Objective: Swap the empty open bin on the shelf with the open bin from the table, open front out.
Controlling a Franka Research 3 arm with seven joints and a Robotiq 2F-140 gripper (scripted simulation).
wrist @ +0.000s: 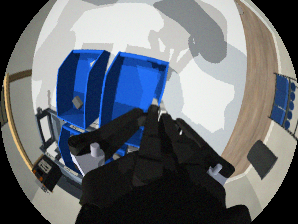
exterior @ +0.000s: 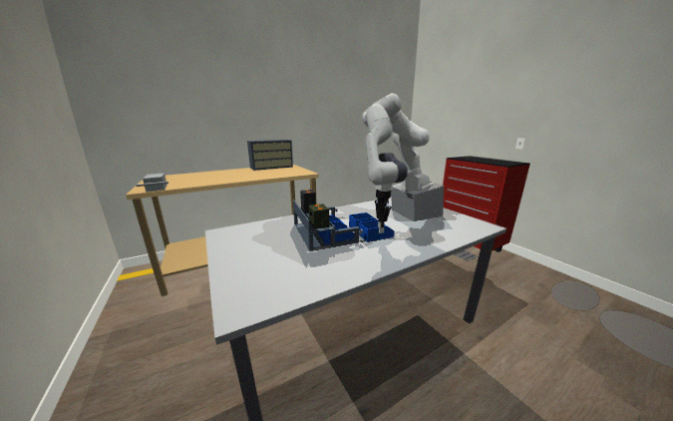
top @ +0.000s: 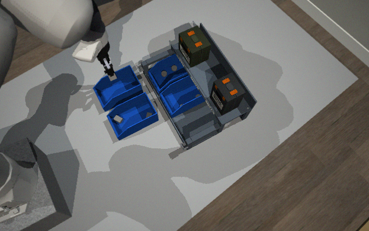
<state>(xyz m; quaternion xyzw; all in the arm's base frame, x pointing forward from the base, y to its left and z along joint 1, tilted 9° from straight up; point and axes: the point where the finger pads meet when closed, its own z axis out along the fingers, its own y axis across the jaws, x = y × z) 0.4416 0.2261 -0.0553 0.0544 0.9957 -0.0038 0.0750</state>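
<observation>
The empty blue bin (top: 119, 86) (exterior: 370, 231) (wrist: 127, 82) appears to stand on the table top, open front away from the shelf. My gripper (top: 111, 76) (exterior: 381, 228) (wrist: 156, 105) is shut on its side wall, the one farther from the other table bin. One fingertip shows inside the wall; the other is mostly hidden. The bin with parts (top: 134, 114) (exterior: 361, 217) (wrist: 77, 75) stands close beside it, holding a light block (top: 118, 118) (wrist: 77, 102) and a darker part. On the shelf (top: 228, 63) (exterior: 310, 238), the place (top: 198, 126) at one end holds no bin.
Two blue bins (top: 168, 64) (top: 176, 96) with parts stand on the shelf beside the vacant place. A green case (top: 195, 54) (exterior: 319, 216) and a dark case (top: 228, 100) (exterior: 306, 200) stand on the upper board, behind the bins' fronts. A narrow gap separates the table bins from the shelf's front.
</observation>
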